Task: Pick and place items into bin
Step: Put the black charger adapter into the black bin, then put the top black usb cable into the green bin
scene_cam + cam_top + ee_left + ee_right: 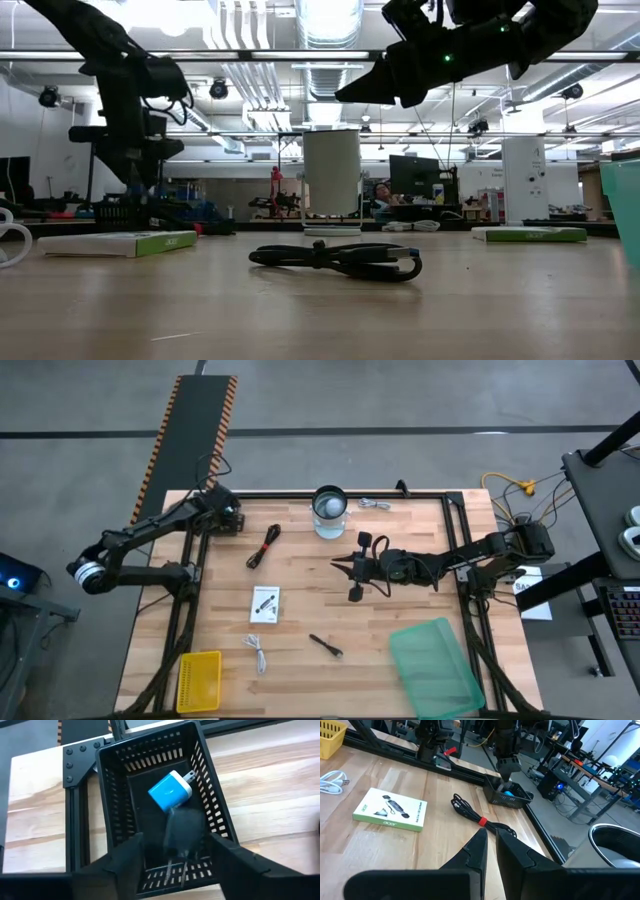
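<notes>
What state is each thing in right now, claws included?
Left claw: open, over the black basket.
Right claw: shut, empty, hovering.
Black basket: upright, blue charger inside.
Dark item: blurred, loose between the left claw's jaws.
Black cable: bundled, lying flat.
White canister: upright.
White packet: lying flat.

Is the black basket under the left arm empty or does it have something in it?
Not empty. The left wrist view shows a blue and white plug adapter lying inside the black basket, with a blurred dark object just above the basket floor.
</notes>
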Available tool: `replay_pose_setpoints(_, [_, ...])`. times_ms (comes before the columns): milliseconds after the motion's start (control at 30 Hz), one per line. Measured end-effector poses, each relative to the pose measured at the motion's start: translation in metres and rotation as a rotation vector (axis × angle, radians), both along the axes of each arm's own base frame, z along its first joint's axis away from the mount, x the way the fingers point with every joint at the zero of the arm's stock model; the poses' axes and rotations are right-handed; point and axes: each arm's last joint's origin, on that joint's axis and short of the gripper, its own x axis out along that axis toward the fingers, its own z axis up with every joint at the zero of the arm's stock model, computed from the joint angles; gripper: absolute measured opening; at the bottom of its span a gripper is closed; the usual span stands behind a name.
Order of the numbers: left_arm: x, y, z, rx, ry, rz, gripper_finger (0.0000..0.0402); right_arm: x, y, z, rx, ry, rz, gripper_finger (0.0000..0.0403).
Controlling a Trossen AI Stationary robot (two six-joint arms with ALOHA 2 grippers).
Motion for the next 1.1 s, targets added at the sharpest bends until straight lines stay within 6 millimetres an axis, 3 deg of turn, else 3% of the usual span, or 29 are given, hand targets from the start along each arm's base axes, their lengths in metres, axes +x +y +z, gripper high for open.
replay_pose_setpoints(233, [0.0, 0.0, 0.0, -0.003, 0.012, -0.022, 0.0243, 0.0, 0.0, 0.0, 0.0, 0.002, 0.0, 0.0029])
replay_pose_setpoints(400, [0.003, 0.0, 0.002, -0.032, 0.014, -0.148, 0.0244, 0.0, 0.0, 0.0, 0.0, 0.002, 0.0, 0.0029])
replay_pose_setpoints(567, [0.012, -0.003, 0.002, -0.121, -0.133, -0.339, 0.0245, 0.0, 0.0, 0.0, -0.001, 0.003, 0.0, 0.0029])
replay_pose_setpoints(700, [0.021, -0.01, 0.002, -0.177, -0.214, -0.46, 0.0246, 0.0, 0.0, 0.0, -0.002, 0.003, 0.001, 0.0029])
replay_pose_setpoints(967, [0.042, -0.034, -0.001, -0.215, -0.209, -0.624, 0.0246, 0.0, 0.0, 0.0, 0.0, 0.002, 0.0, 0.0029])
replay_pose_setpoints(1100, [0.048, -0.045, -0.001, -0.236, -0.227, -0.64, 0.0246, 0.0, 0.0, 0.0, 0.0, 0.002, 0.0, 0.0029])
